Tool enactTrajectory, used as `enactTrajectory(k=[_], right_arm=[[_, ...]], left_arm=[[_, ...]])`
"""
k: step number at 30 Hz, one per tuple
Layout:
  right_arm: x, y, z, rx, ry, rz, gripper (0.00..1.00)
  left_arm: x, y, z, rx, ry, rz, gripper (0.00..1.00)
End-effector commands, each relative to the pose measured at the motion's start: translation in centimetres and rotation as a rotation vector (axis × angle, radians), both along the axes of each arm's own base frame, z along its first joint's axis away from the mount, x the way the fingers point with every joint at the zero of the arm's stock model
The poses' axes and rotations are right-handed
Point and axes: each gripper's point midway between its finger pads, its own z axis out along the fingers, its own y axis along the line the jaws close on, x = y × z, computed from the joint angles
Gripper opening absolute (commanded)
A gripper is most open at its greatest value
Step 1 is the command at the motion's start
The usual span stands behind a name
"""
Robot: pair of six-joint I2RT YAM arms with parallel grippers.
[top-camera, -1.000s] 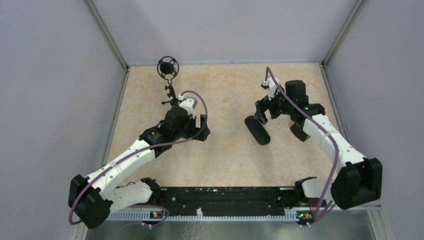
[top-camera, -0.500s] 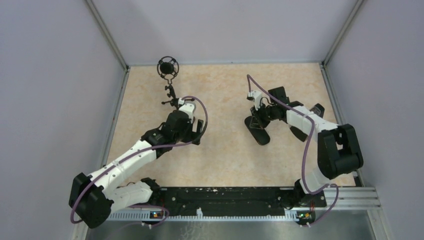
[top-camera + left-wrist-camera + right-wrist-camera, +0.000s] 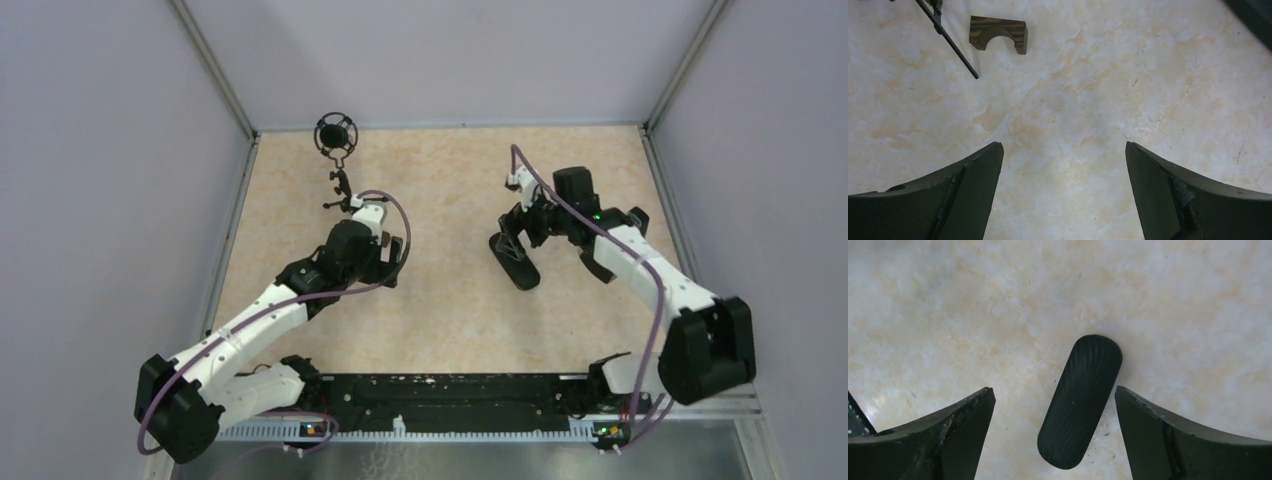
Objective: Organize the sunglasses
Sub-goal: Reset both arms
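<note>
Right fingers: spread wide, nothing between them; the right gripper (image 3: 1053,432) hangs above the table (image 3: 450,310).
Below right fingers: a closed black oblong case (image 3: 1079,401) lies flat on the table between the two fingertips, touching neither.
Case position: right half of the table, mid-depth, long axis slanted from far-left to near-right (image 3: 513,262).
Left fingers: spread wide, holding nothing; the left gripper (image 3: 1063,195) hangs over bare table.
Ahead of left fingers: a small dark wooden block with an arched cut-out (image 3: 998,33) lies beside a thin black rod (image 3: 950,42).
Far left: a black microphone on a small stand (image 3: 335,135) near the far-left corner.
Sunglasses: not visible in any view; position cannot be told.
</note>
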Motion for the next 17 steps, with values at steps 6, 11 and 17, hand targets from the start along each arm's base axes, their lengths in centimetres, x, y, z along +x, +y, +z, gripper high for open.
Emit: enactTrajectory(k=[6,11,17], right_arm=[[0.3,-4.5,13.5,0.152,-0.413,-0.342,0.99],[-0.4,-8.5,17.9,0.181,-0.572,-0.559,0.99],[-0.6,-8.1,14.6,0.207,-0.527,-0.537,0.99]], left_arm=[[0.6,0.5,7.1,-0.161,-0.242,0.036,0.99],[1.3,2.0,10.5,-0.132,-0.314,0.099,0.99],[1.5,2.0,7.1,-0.076,-0.295,0.073,0.99]])
